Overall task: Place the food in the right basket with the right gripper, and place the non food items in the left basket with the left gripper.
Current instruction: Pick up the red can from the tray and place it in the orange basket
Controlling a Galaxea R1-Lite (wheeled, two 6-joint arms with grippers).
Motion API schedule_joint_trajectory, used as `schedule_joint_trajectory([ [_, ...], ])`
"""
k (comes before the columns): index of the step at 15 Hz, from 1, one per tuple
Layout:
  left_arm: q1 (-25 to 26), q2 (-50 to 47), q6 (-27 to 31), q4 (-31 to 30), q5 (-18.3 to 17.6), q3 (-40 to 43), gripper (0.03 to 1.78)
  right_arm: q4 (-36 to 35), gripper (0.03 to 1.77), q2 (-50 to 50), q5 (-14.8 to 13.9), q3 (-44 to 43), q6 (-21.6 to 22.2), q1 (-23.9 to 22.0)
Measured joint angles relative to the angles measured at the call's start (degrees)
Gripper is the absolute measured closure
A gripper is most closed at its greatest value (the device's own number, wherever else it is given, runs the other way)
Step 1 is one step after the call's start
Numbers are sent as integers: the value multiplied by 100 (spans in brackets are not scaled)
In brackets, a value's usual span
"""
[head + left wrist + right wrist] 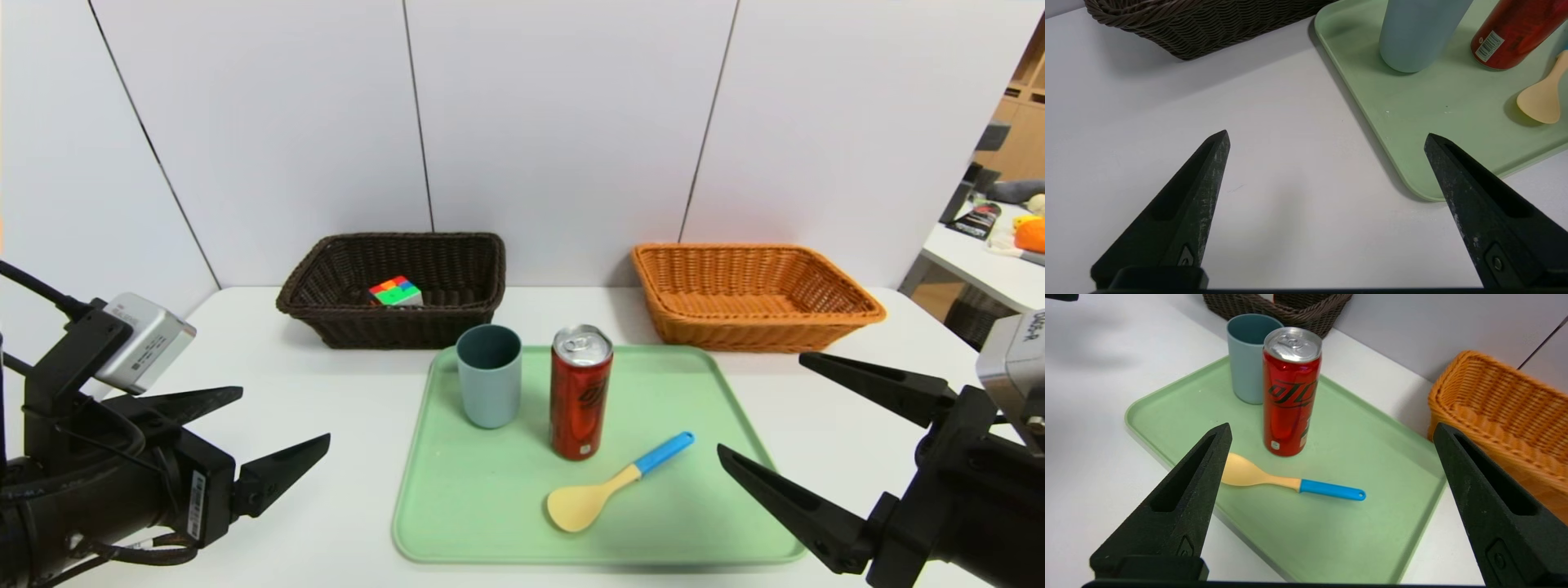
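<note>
**Jaws spread on both sides, can upright on tray**

Head view: a tall slim red drink can (pixel 580 392) stood upright on a pale green plastic tray (pixel 702 523) on the white tabletop (pixel 326 392), just beside a blue-grey plastic cup (pixel 488 376). A yellow spoon with a blue handle (pixel 616 482) lay flat in front of the can. A multicoloured puzzle cube (pixel 395 291) sat inside the dark brown woven basket (pixel 457 314); the orange-tan woven basket (pixel 849 314) stood apart. The left gripper (pixel 286 418) and right gripper (pixel 759 404) flanked the tray, jaws spread and holding nothing.

Left wrist view: the left gripper (pixel 1327 136) hung over bare tabletop (pixel 1274 134) beside the tray's corner (pixel 1412 163).

Right wrist view: the right gripper (pixel 1331 428) faced the can (pixel 1290 396), spoon (pixel 1290 482) and cup (pixel 1245 363), orange-tan basket (pixel 1502 404) alongside.
</note>
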Motion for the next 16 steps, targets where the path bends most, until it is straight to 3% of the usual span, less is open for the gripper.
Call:
schedule_joint_trajectory([
  [7, 17, -9, -5, 0, 2, 45, 12, -1503, 11, 917, -6, 555, 49, 193],
  [16, 17, -11, -6, 0, -5, 69, 12, -3096, 11, 2597, 4, 563, 155, 250],
])
